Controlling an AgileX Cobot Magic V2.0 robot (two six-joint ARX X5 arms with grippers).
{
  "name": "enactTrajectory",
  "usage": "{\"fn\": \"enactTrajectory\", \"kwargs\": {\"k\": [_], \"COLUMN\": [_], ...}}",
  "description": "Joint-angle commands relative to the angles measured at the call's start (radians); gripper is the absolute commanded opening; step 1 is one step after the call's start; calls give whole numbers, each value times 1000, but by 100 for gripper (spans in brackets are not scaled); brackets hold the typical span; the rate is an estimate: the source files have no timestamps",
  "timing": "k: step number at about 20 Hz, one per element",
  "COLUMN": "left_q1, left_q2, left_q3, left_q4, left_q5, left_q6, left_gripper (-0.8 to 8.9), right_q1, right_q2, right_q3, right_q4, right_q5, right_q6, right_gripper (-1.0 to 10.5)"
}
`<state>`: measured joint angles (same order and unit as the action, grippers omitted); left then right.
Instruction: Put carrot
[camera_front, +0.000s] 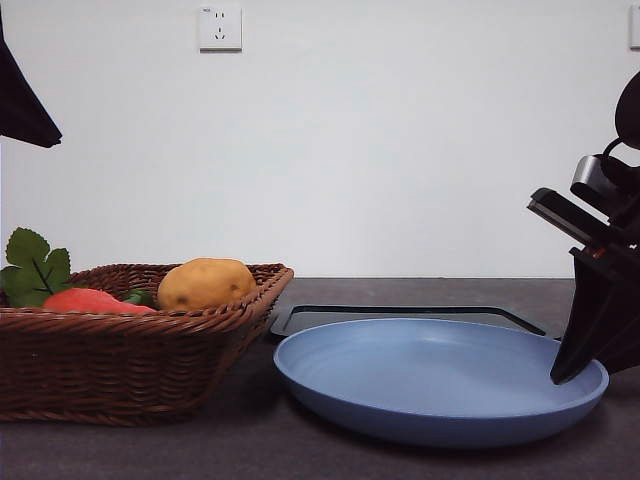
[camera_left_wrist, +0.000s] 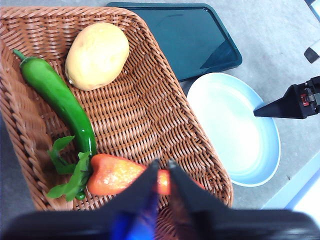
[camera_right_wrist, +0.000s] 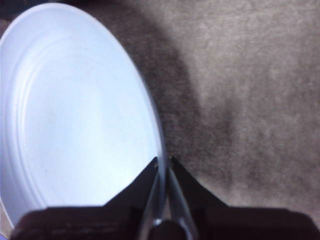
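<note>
The right gripper (camera_right_wrist: 163, 161) is clamped on the rim of the blue plate (camera_front: 440, 420), jaws nearly together with just the plate's edge between them. In the front view that's the big dark arm at the right edge of the frame, tip down on the plate's right rim.

The left gripper (camera_left_wrist: 163, 163) hangs high over the wicker basket (camera_left_wrist: 150, 115), jaws close together with only a thin gap, holding nothing. The carrot (camera_left_wrist: 117, 175) lies in the basket, lower middle of the left wrist frame, right behind those jaw tips, its leaves toward the lower left. A long green pepper (camera_left_wrist: 57, 92) runs beside it, and a potato (camera_left_wrist: 97, 56) sits further up. A dark tray (camera_left_wrist: 192, 37) lies behind the plate.
</note>
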<state>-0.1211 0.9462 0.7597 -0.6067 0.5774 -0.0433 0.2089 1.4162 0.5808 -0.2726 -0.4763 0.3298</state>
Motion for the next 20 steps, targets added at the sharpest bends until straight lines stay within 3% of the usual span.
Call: {"fn": "enactTrajectory", "kwargs": {"k": [1, 4, 6, 7, 13, 20], "left_q1": [-11, -49, -101, -127, -267, -299], "left_q2": [5, 5, 5, 7, 113, 386], "left_q3": [14, 14, 14, 14, 14, 14], "left_q4": [2, -17, -43, -50, -53, 13], "left_q5": [7, 8, 3, -6, -162, -210], "left_q6": [0, -169, -198, -202, -456, -490], "left_gripper": [154, 281, 354, 353, 352, 350], "right_q1": [0, -16, -34, -43, -66, -66], "right_q2": [4, -47, -97, -121, -266, -341], "right_q3": [12, 12, 12, 12, 12, 12], "right_q4": [2, 0, -3, -3, -9, -12], "right_q5": [4, 4, 4, 4, 3, 3], "right_q6": [-2, -2, -5, -5, -4, -2], "right_gripper": [5, 5, 5, 5, 5, 5]}}
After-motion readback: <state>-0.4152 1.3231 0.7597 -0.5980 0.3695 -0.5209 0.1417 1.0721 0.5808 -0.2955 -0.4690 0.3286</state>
